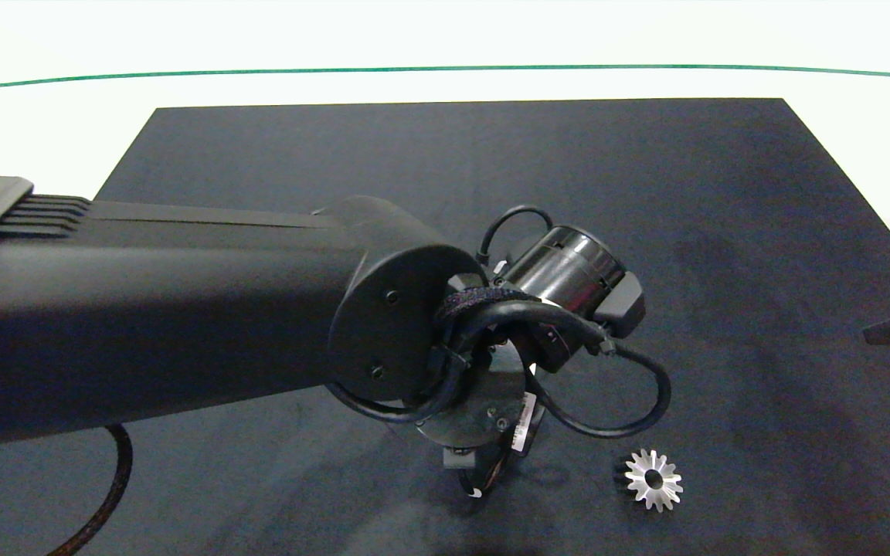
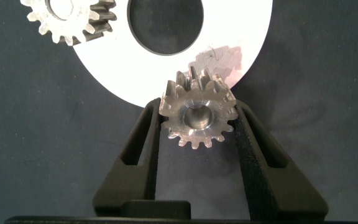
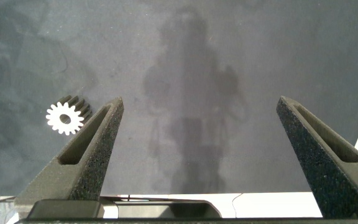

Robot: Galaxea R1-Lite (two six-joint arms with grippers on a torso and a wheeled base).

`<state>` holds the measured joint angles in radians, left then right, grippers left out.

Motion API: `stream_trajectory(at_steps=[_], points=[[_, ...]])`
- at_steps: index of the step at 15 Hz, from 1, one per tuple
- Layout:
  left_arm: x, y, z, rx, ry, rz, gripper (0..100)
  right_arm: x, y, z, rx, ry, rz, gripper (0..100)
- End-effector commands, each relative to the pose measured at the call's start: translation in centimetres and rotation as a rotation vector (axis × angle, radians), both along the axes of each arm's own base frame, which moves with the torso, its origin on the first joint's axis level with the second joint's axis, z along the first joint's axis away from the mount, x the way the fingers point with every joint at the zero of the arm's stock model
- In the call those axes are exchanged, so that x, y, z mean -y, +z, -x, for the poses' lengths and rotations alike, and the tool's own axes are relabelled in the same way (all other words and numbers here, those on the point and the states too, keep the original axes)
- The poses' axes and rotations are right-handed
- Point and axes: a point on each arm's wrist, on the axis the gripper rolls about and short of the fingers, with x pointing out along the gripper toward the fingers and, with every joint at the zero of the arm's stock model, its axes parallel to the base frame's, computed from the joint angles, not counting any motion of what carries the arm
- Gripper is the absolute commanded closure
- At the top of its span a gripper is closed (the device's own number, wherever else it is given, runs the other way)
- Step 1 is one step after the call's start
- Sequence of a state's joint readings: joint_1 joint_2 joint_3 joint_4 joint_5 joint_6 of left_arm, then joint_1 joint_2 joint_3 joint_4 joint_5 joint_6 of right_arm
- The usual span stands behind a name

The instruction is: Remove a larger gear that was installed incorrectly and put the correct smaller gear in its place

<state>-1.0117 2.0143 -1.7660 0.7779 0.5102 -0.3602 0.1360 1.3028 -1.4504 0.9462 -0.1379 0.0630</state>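
**Left gripper holding a short-toothed gear over the white ring plate**

The left gripper [image 2: 197, 121] is clamped on the smaller gear [image 2: 197, 117]: its two grey fingers [image 2: 143, 149] press against opposite sides of the toothed rim, and the gear's round centre hole faces the wrist camera. The held gear sits at the edge of a white ring plate [image 2: 241, 37], a flat disc with a large round opening that exposes the dark mat [image 2: 42, 155] beneath. Whether the gear touches the plate or hangs just above it cannot be told. A second short-toothed gear [image 2: 64, 18] rests on the plate near its rim, partly cut off by the picture edge and well apart from the held one.

In the head view, the left arm [image 1: 182, 309] enters from 9 o'clock and reaches to the middle of the mat [image 1: 491, 154], its wrist and cables hiding the gripper, the plate and the held gear. One gear [image 1: 653, 479] with pointed teeth lies flat on the mat at about 5 o'clock from the wrist, apart from it; which gear it is cannot be told.

The right gripper [image 3: 197, 149] hovers over bare mat with its fingers spread wide and holding nothing. The same loose gear [image 3: 65, 117] lies just outside one finger.
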Motion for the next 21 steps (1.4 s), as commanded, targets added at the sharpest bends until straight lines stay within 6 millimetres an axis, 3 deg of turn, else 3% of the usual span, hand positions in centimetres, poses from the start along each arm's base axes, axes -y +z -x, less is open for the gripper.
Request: stream_trajectory(at_steps=[1,21], points=[[-0.02,-0.23,0.04,-0.008,0.012,-0.004,87,0.01,-0.08,-0.1,-0.008,-0.002,0.002,0],[-0.08,-0.41,0.21,-0.016,0.026,0.007,87,0.02,-0.11,-0.15,-0.01,-0.003,0.002,0]])
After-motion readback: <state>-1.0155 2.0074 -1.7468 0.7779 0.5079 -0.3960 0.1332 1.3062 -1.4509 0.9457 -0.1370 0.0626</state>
